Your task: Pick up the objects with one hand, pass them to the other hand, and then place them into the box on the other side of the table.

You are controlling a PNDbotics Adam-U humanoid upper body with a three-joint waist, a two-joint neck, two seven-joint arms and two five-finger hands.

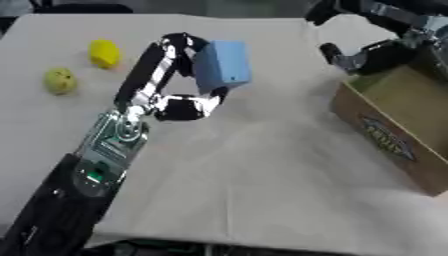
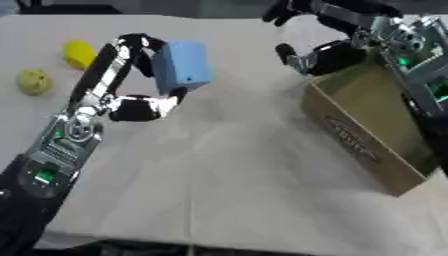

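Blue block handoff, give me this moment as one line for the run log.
left hand: shut on blue block, lifted | right hand: open above box | yellow fruit, green fruit: on table

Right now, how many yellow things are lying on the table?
2. One brighter yellow thing lies at the far left of the table; a duller yellow-green one sits nearer, just left of it. Nothing seems hidden, though the box interior shows only partly.

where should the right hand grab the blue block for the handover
Probably its free right-hand end. The left hand is curled round the blue block from its left side and underneath, leaving the right and upper faces bare. The right hand, open above the box, could come in from the right and close across those flat faces.
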